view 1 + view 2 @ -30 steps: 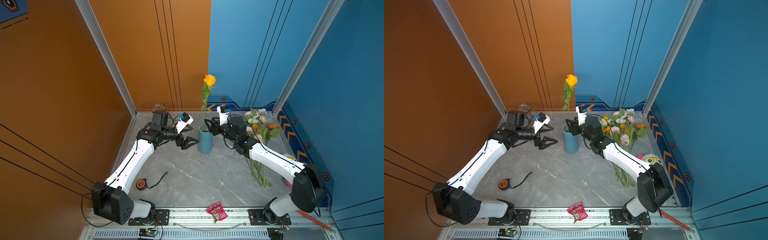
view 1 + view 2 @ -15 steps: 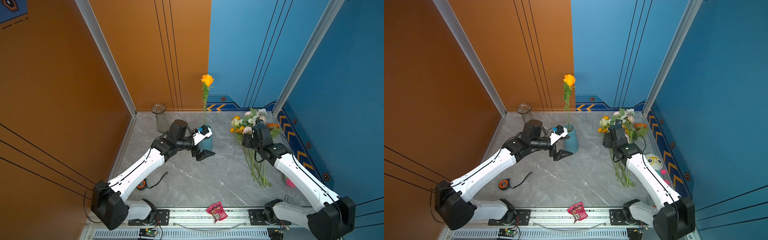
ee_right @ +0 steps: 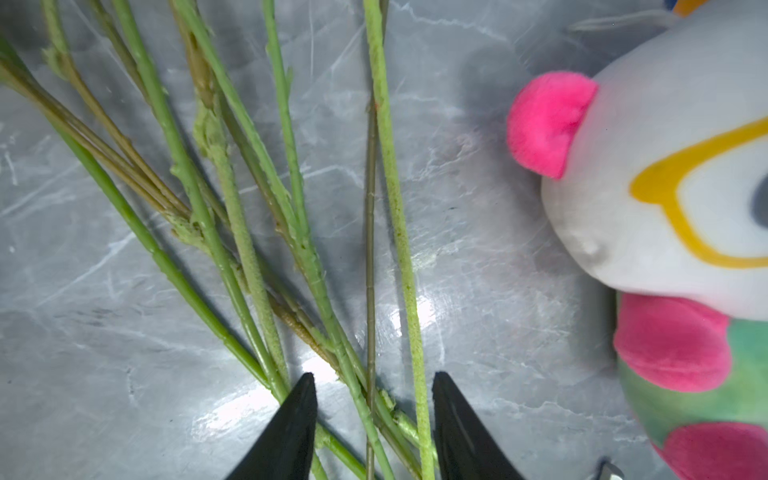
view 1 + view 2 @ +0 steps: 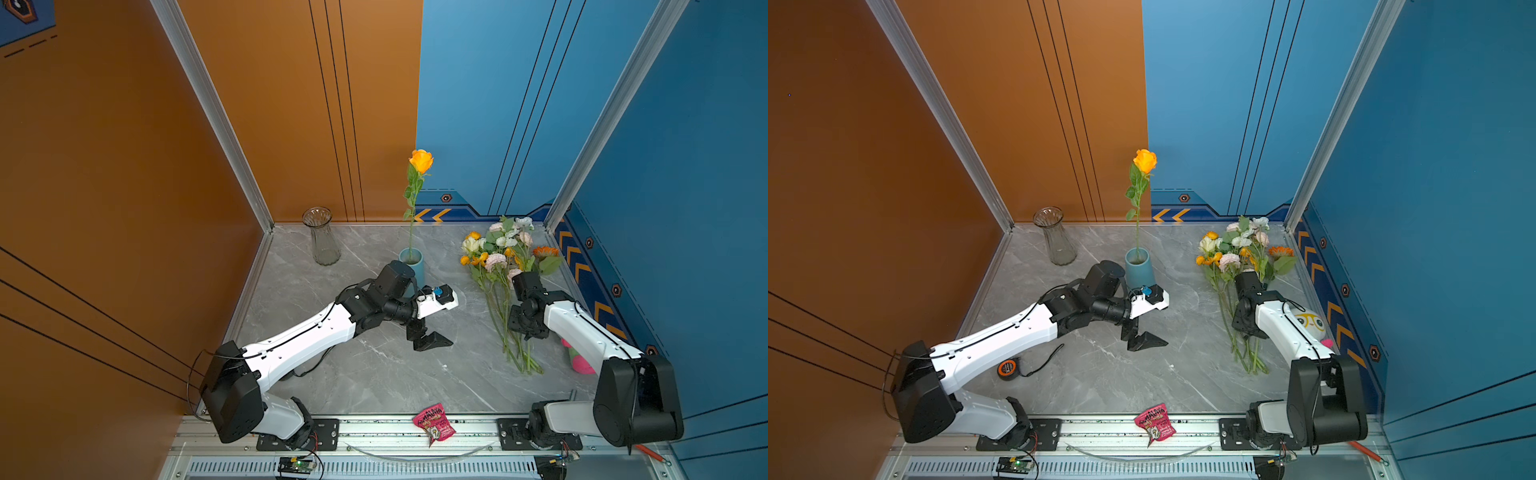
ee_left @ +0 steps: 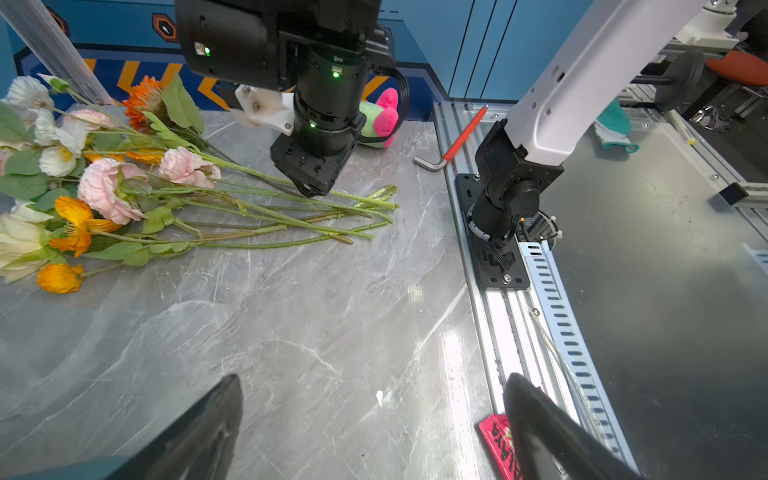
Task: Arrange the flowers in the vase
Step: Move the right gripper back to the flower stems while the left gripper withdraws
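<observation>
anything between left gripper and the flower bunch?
Nothing: bare grey marble tabletop separates the left gripper from the loose long-stemmed flowers, in both top views.

Both top views: mounted high over the front edge, tilted steeply down toward the back wall (image 4: 374, 104). They sit far off and wide, with the whole table (image 4: 374, 374) in frame; framing is almost identical, with a slight sideways offset. Left wrist view: low over the table, looks across it at the flowers (image 5: 187, 166) and right arm (image 5: 324, 83), mid range. Right wrist view: looks straight down, very close, on stems (image 3: 245, 249) and plush toy (image 3: 644, 208). All four views share the stems and plush toy.
</observation>
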Motion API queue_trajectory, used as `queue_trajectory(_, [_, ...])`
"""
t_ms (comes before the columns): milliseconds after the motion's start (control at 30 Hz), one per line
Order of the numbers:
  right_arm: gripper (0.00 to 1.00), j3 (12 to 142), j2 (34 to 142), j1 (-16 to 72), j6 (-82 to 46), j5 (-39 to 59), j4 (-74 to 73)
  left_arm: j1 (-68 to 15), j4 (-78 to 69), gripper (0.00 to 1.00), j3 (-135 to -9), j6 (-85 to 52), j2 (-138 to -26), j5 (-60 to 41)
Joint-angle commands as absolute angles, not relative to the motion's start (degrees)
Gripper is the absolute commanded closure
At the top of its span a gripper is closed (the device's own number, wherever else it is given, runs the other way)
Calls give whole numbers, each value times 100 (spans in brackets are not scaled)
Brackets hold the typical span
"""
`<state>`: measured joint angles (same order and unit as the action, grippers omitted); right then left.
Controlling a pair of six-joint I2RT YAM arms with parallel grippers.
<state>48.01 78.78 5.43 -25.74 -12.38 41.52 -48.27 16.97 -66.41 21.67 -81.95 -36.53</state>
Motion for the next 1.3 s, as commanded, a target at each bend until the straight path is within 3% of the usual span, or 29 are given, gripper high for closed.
queue_trajectory(0, [55,4860,8019,505,-2430,-1112,3878,-4938,2010,2,-6697,2397,-8316,-3468])
queue_trajectory(267, [69,5190,8608,310,-2163,-1066,3755,-5010,2083,2,-6729,2434,-8367,-3485])
queue_trajectory(1000, [75,5519,9275,132,-1910,-755,3219,-5151,2351,2,-6806,2623,-8477,-3325])
queue_trajectory(1267, [85,5499,9286,132,-1868,-628,3155,-5242,2421,2,-6826,2675,-8511,-3258])
